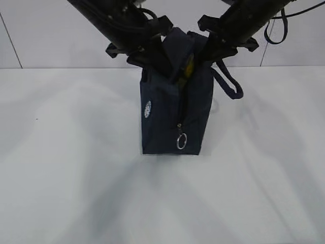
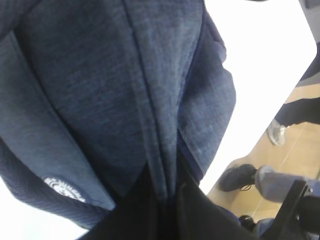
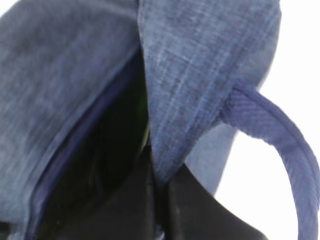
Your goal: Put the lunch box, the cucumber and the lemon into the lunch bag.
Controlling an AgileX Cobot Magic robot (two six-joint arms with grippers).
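The dark navy lunch bag (image 1: 170,122) stands upright mid-table, its zipper open down the front, the silver ring pull (image 1: 181,141) hanging low. My left gripper (image 1: 156,60) is shut on the bag's left top edge; fabric (image 2: 100,90) is pinched between its fingers (image 2: 167,187). On the right top edge my right gripper (image 1: 209,50) is also shut, with cloth (image 3: 200,60) clamped between its fingers (image 3: 160,182). A yellow patch, seemingly the lemon (image 1: 189,66), shows in the bag's mouth. The lunch box and cucumber are hidden; a thin green sliver (image 3: 146,131) shows inside the dark interior.
One loop handle (image 1: 231,86) hangs off the bag's right side, also seen as a handle (image 3: 280,130) in the right wrist view. White table (image 1: 66,178) surrounds the bag. Beyond the table edge is a floor with a person's shoes (image 2: 240,177).
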